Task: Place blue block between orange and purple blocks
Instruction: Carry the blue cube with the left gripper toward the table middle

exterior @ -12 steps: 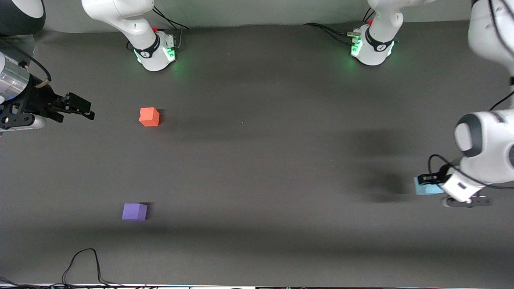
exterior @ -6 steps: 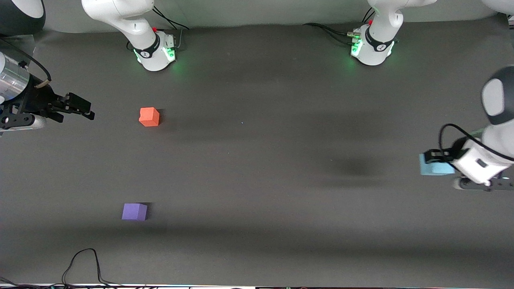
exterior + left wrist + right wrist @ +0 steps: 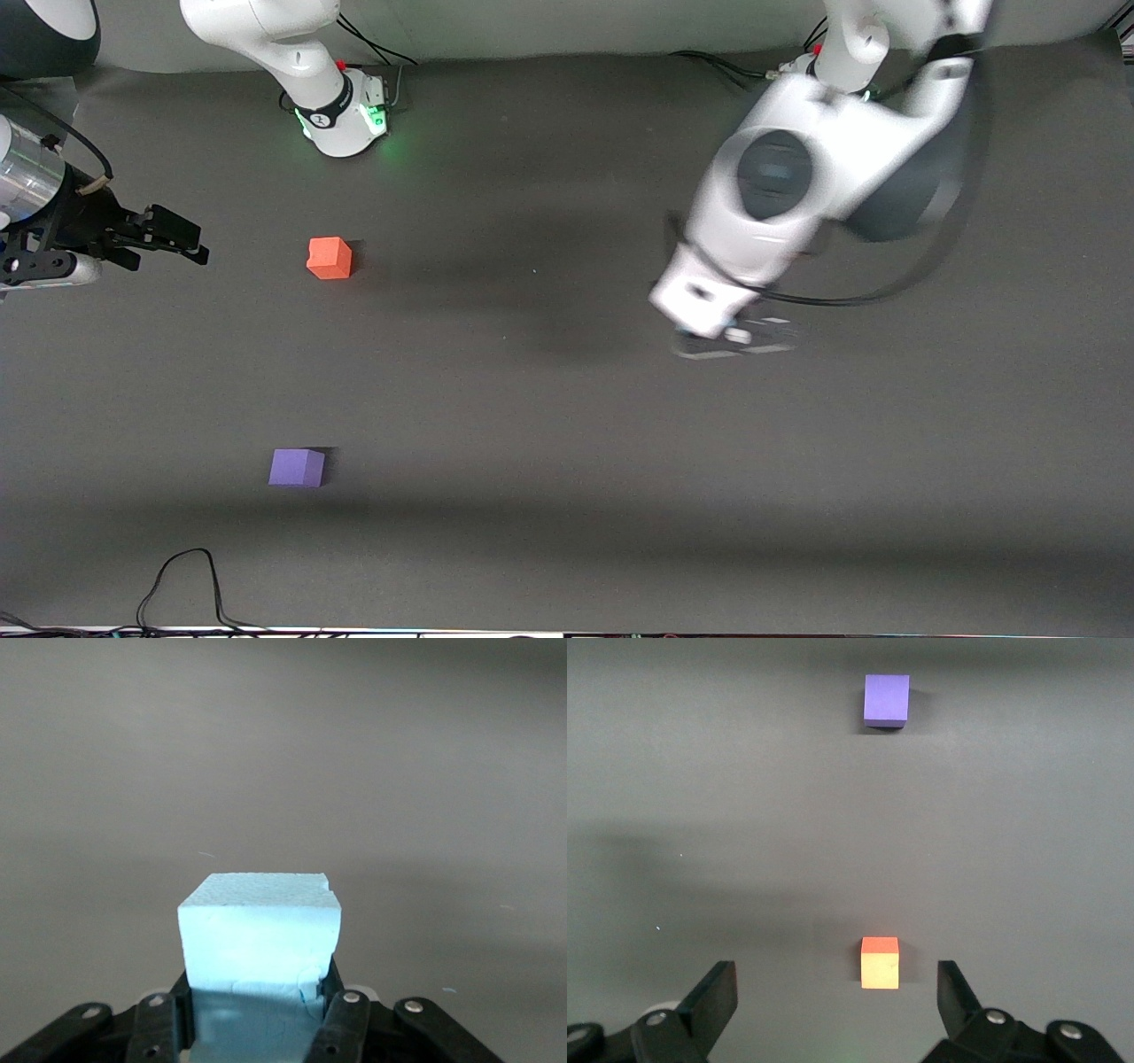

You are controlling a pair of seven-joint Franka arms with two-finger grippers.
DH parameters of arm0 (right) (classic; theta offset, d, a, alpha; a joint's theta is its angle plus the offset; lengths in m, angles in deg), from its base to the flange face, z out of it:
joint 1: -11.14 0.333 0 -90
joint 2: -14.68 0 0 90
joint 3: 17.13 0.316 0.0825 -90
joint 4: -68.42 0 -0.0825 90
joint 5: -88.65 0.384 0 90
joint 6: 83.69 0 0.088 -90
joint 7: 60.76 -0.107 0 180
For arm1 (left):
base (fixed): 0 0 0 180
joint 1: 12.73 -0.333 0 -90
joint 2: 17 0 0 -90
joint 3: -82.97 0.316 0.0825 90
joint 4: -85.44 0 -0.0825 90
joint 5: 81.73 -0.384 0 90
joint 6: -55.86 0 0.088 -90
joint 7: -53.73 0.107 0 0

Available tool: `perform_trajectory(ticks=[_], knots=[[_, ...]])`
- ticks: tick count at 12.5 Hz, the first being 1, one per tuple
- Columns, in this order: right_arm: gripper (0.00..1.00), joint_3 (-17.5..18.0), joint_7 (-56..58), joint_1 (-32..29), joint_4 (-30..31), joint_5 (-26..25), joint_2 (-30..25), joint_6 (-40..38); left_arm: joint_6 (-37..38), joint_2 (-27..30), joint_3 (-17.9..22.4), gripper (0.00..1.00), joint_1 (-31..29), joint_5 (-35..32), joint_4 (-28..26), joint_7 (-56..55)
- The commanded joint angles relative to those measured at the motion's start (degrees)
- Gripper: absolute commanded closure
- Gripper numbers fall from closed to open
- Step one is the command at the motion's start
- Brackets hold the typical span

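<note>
While the left arm is blurred in the front view, its gripper (image 3: 257, 1028) shows up in the left wrist view, pinching the blue block (image 3: 260, 935) from both sides, w/ black fingers (image 3: 341, 1019) pressed against the block's flanks. Block is up in the air over bare gray table (image 3: 425, 797), roughly mid-table, toward the left arm's end. In the front view the block itself is hidden under the white wrist of the left arm (image 3: 762, 221), so can't point to it there. Top face of the block has a small nick at one corner; the face toward the wrist cam looks a bit dented near one finger.

Right gripper (image 3: 837, 992) hangs over the right arm's end of the table, waiting, fingers spread wide w/ nothing between them. In the front view it sits at the picture's edge (image 3: 164, 237), black, apart from the orange block.

Orange block (image 3: 330, 258) rests on the table (image 3: 532, 461) not far from the right arm's base. Purple block (image 3: 297, 467) is nearer the front cam than the orange one, well apart from it, w/ bare table between the two. Right wrist view shows both: orange (image 3: 880, 962), purple (image 3: 887, 699)

Black cable (image 3: 182, 580) loops on the table nearer the front cam than the purple block
</note>
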Motion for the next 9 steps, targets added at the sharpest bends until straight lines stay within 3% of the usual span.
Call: perform_trajectory(ticks=[1,3,7,9], knots=[[0.00,-0.47,1.15,0.44,-0.01,-0.04,-0.33,0.37,-0.26,-11.77,-1.23,0.77,6.36,-0.25,14.05,-7.70],[0.00,-0.47,1.15,0.44,-0.01,-0.04,-0.25,0.37,-5.09,-12.93,-1.15,0.77,11.37,-0.86,13.64,-11.85],[0.00,-0.47,1.15,0.44,0.08,-0.04,-0.25,0.28,-12.64,-18.64,-0.98,0.76,14.01,-1.56,10.40,-12.20],[0.00,-0.47,1.15,0.44,0.08,-0.04,-0.25,0.28,-16.78,-21.63,-0.89,0.76,15.86,-5.15,8.19,-15.26]])
